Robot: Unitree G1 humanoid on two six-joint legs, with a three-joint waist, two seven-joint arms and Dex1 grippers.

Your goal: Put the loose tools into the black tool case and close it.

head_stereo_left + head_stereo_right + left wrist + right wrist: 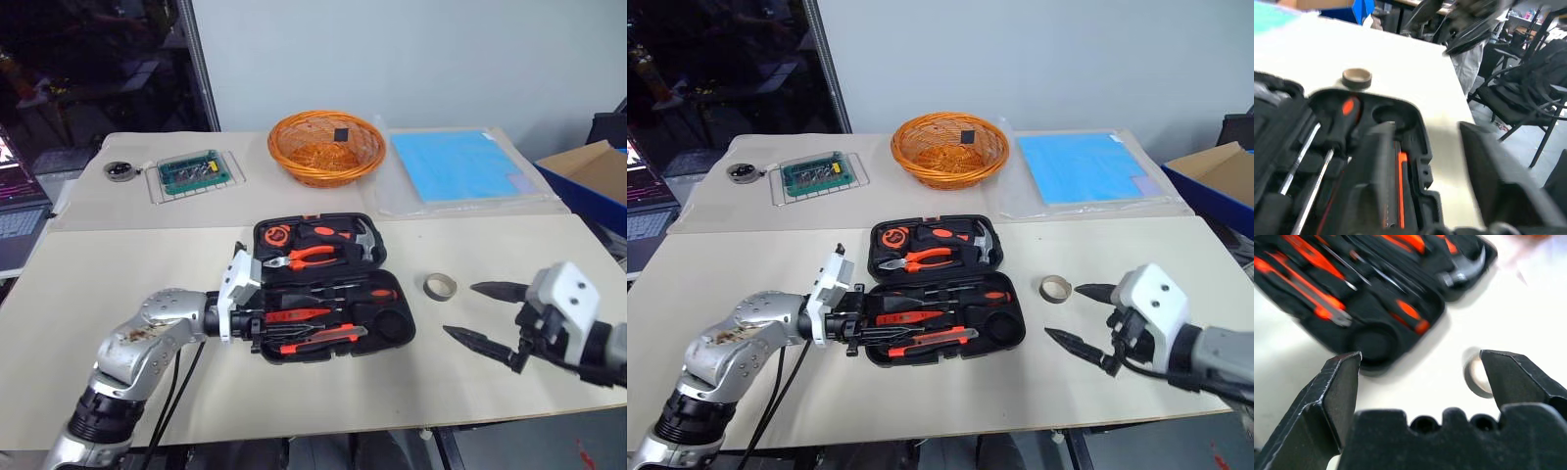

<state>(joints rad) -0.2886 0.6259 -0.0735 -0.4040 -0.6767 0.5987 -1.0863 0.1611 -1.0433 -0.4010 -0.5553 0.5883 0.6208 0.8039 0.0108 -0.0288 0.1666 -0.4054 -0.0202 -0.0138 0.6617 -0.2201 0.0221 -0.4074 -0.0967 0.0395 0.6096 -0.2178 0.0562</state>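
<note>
Beige tabletop (118,294) holds the open black tool case (328,289) centrally, tools seated; left gripper (257,331) parted at its near-left edge, right gripper (490,313) spread wide beside it, should fold the lid squarely.

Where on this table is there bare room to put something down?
Bare patches: the near-left tabletop beside the black tool case, and the strip between the case and the orange basket. Crowded: right of the case, where the tape roll lies by the open right gripper.
</note>
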